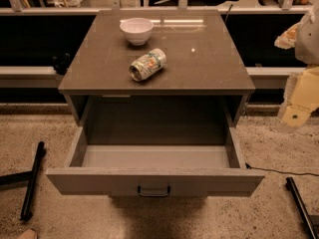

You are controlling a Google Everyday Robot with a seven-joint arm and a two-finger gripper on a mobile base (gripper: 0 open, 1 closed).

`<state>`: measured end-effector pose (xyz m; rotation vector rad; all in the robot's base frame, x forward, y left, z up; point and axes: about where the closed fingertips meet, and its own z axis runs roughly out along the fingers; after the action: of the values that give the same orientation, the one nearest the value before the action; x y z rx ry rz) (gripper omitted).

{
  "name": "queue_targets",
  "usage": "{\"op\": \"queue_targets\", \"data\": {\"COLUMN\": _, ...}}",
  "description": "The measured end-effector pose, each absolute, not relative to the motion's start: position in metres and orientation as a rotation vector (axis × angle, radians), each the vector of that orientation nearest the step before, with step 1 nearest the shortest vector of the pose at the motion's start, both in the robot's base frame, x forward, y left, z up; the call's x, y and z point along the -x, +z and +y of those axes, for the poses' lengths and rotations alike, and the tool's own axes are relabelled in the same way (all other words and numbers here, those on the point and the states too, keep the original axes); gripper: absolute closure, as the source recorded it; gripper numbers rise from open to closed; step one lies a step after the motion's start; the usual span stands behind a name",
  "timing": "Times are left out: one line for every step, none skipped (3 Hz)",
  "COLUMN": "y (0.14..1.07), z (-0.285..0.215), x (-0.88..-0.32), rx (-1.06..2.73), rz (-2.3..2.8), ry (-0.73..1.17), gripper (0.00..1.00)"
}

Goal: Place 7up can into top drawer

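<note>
7up can (148,64) lies well left of right-edge end effector (300,101)

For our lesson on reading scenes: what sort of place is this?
Probably an indoor lab or test space, not a home: a lone cabinet with its top drawer open on a speckled floor, black stand legs beside it, and the robot's gripper at the right edge.

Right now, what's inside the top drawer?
Nothing visible: open top drawer shows bare floor. Its front strip is hidden by the front panel. 7up can lies on the cabinet top; gripper at right edge.
</note>
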<state>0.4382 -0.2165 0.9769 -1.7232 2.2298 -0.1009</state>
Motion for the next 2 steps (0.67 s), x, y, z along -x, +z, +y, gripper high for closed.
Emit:
{"op": "queue_targets", "data": {"y": 0.977, "z": -0.216, "x": -0.438, "rx": 1.723, "rz": 2.23, "ry": -0.101, "gripper": 0.0}}
{"op": "queue_targets", "data": {"y": 0.98, "z": -0.217, "x": -0.453, "rx": 1.722, "rz": 2.196, "ry": -0.112, "gripper": 0.0}}
